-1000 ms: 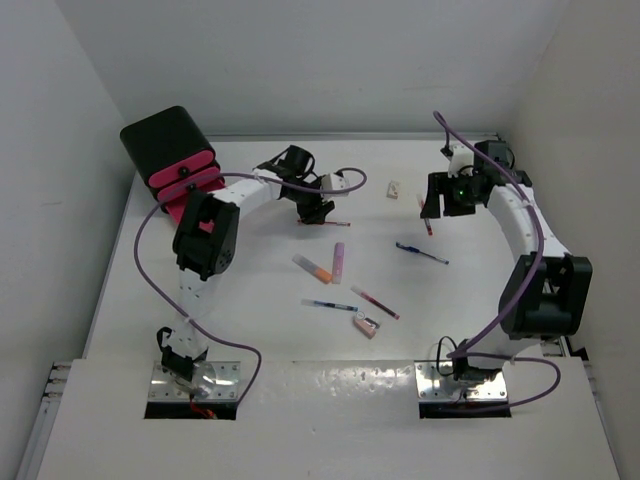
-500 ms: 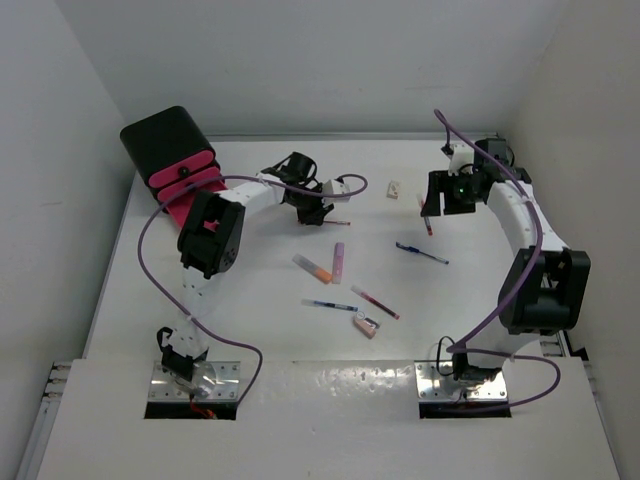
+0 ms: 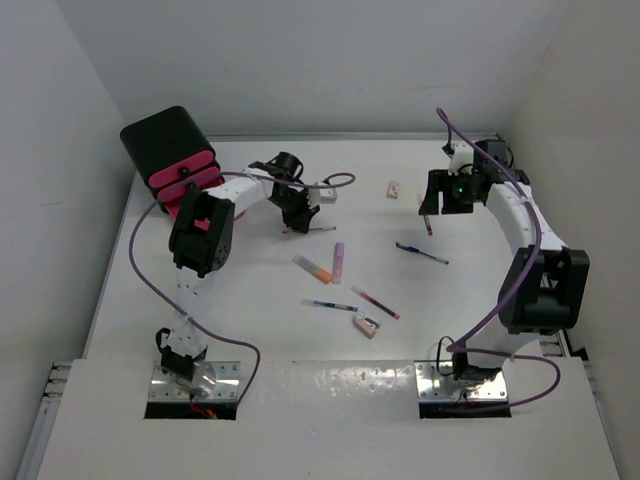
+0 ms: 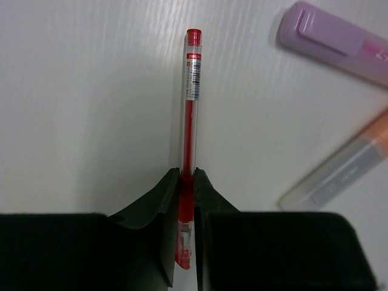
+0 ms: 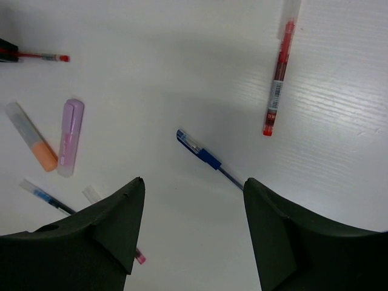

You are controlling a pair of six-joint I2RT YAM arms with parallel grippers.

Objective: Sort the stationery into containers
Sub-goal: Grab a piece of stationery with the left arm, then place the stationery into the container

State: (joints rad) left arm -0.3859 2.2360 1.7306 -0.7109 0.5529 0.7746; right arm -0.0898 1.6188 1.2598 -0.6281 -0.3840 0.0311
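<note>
Closest to my bases, the overhead cam has a pinkish block (image 3: 366, 325) on the near side of a short red pen (image 3: 375, 302), with a thin blue pen (image 3: 328, 305) just left of it. Neither wrist cam gets that block clearly.

A bit further out are the lilac marker (image 3: 338, 262) and the orange-and-white marker (image 3: 312, 267), lying near each other. To their right is a darker blue pen (image 3: 420, 252).

My right gripper (image 5: 193, 182) hangs over that darker blue pen with its fingers spread wide and nothing between them. Its cam also shows a barcoded red pen (image 5: 277, 85) lying loose on the table; from above that one is just a red sliver beside the gripper.

My left gripper (image 4: 187, 179) is pinched tight on the held red pen (image 4: 191, 103), near its cap end, with the pen sticking straight out ahead. The label on it only reads on the wrist cam. I can't tell if it's off the table or resting on it.

Further back, between my two grippers, there's a small white eraser (image 3: 395, 187), overhead view only. In the far left corner sits the black cabinet (image 3: 165, 140) with its pink drawers (image 3: 185, 175), well apart from the loose stuff. My left arm covers the lower part, so I can't tell how the drawers stand.
</note>
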